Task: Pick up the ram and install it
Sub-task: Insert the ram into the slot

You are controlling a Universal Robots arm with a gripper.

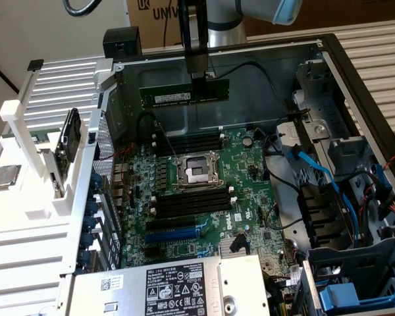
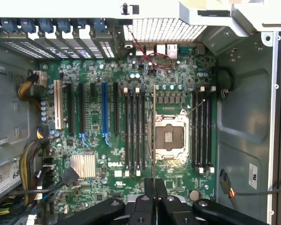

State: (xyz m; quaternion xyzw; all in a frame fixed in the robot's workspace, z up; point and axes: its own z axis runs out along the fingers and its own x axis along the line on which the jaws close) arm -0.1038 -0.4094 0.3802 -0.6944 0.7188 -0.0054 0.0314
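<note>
Nearest in the exterior view, the power supply (image 1: 164,283) is lying with its label facing up. Beyond it the motherboard (image 1: 250,197) is lying flat inside the open case (image 1: 263,105), carrying the blue slot (image 1: 174,234), a bank of black slots (image 1: 191,201), the CPU socket (image 1: 197,170) and then a second bank (image 1: 187,141). Blue cables (image 1: 322,174) are trailing through the drive bay on the exterior view's right, and a white rack (image 1: 46,164) is standing on the exterior view's left. Farther back, the hand (image 1: 199,80) is hanging above the case, pinching the ram (image 1: 178,93) by its top edge and holding it level, well clear of the board. A cardboard box (image 1: 355,13) is sitting behind the arm. The wrist view is looking straight down past the hand (image 2: 154,187); there the ram (image 2: 153,108) is appearing as a thin edge just beside the socket (image 2: 170,136), with a silver heatsink (image 2: 82,165), a white slot (image 2: 56,105) and a red wire loop (image 2: 159,61) spread across the board.
</note>
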